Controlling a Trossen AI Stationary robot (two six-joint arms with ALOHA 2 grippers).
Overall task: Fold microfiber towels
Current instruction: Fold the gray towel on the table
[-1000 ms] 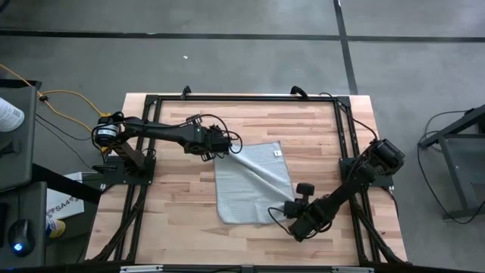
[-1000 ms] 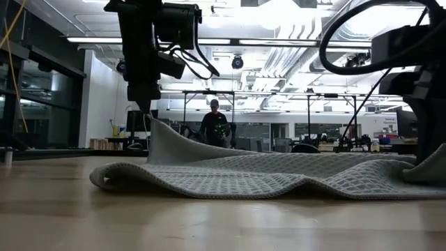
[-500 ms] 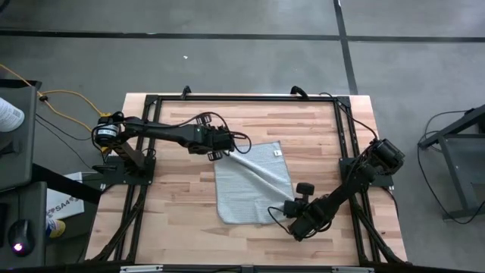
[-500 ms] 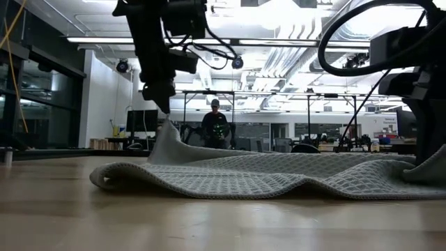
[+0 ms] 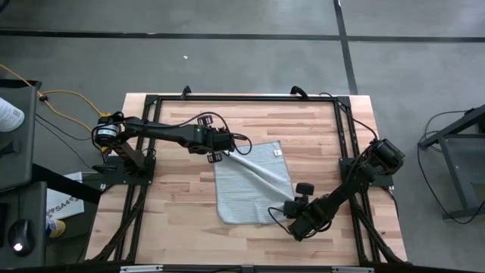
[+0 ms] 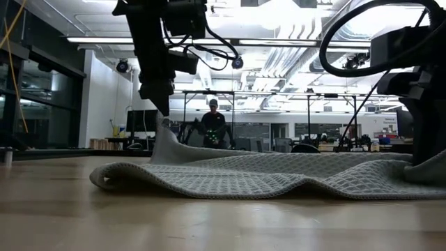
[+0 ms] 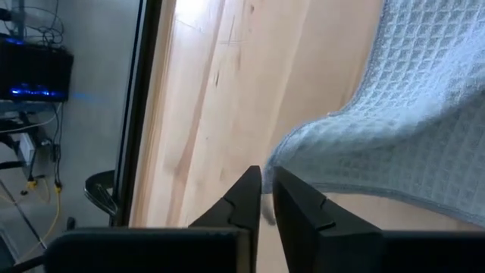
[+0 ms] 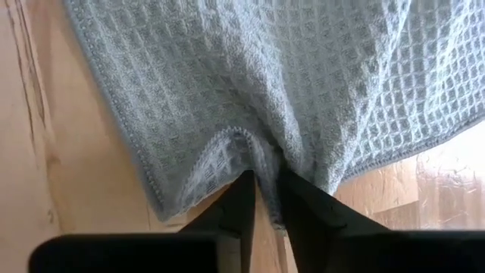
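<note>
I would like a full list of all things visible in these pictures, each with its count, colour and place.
microfiber towel: one, light grey, middle of the table, rumpled, partly folded
white tag: one, on the towel's far corner
wooden table: one, light wood, with a black frame along its edges
yellow cable: one, on the floor left of the table
person: one, dark clothing, far in the room behind
left hand: dark, at the towel's far left corner, fingers nearly together
right hand: dark, at the towel's near right edge, fingers on a pinched fold
</note>
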